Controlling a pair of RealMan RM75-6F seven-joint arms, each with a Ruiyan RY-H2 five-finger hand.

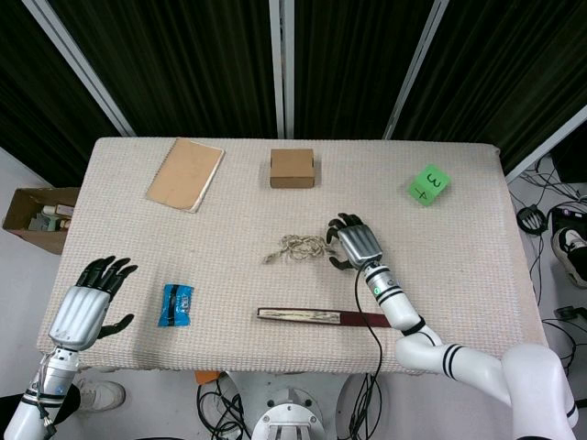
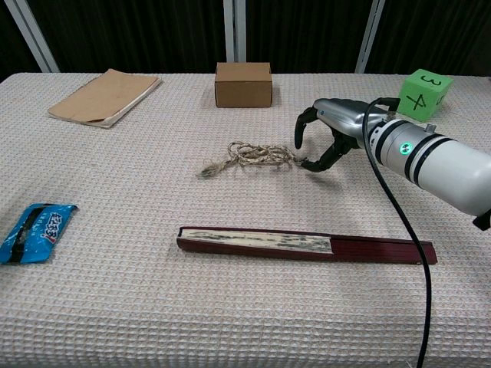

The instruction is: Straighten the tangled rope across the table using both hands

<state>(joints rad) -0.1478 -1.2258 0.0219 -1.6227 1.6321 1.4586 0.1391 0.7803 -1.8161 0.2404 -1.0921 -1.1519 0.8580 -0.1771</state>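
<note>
Tan twine rope [image 1: 295, 247] lies bunched at the middle of the table [image 1: 477, 266].
Right hand [image 1: 354, 244] hovers at the rope's right end, fingers curled but holding nothing; left hand [image 1: 87, 302] waits spread and empty at the near left corner. Rope looks light, limp and rough; its two loose ends seem best to pinch.

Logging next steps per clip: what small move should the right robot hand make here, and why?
Probably close the right robot hand on the rope. Its curled fingers sit at the rope's right end, seemingly not yet pinching it. The rope is bunched, and the left robot hand is open, far off near the table's left edge.
</note>
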